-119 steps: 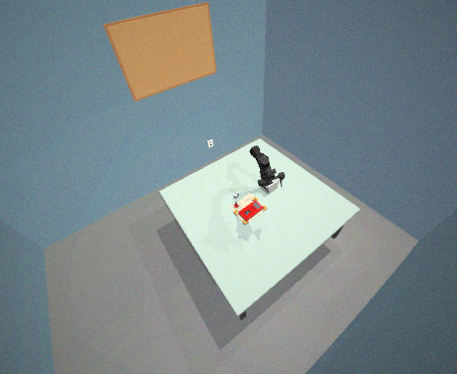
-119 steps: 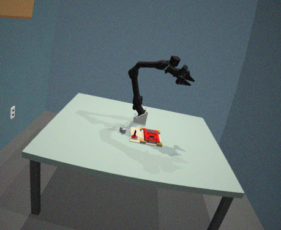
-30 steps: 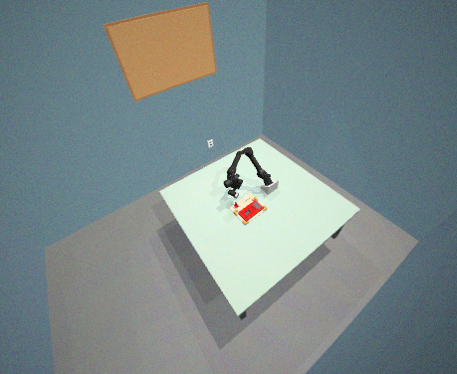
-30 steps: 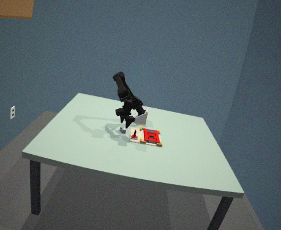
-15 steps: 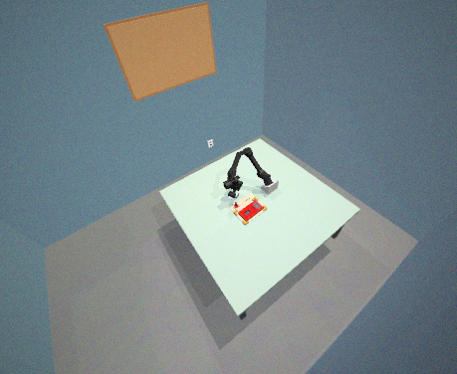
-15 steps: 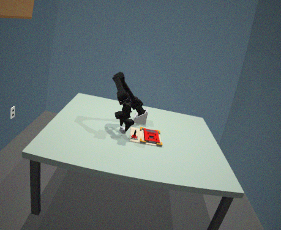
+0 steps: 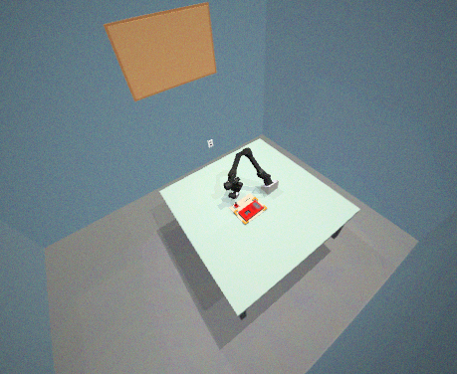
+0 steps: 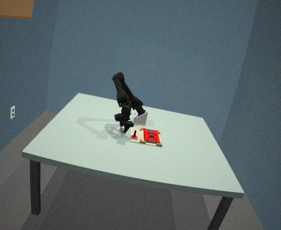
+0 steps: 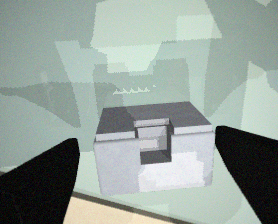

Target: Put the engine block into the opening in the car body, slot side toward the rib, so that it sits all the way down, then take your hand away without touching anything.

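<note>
The grey engine block point(image 9: 117, 165) point(image 8: 122, 129) stands on the table beside the cream board. In the wrist view its top is dark grey, and a notch is open at the top and on the side facing the camera. My gripper point(image 9: 147, 140) point(image 8: 125, 129) is open around the block. The right fingertip is close to its right side; a wider gap shows at the left. The red car body point(image 7: 251, 209) point(image 8: 146, 136) lies on the cream board, with a small dark opening point(image 7: 247, 212) point(image 8: 152, 137) in it. The rib cannot be made out.
The cream board point(image 7: 243, 202) point(image 8: 133, 130) point(image 9: 100, 210) has orange corner pieces and carries a red piece with a black upright knob point(image 8: 134, 133) at the end near my gripper. The arm's grey base point(image 7: 272, 187) point(image 8: 142, 118) stands behind the board.
</note>
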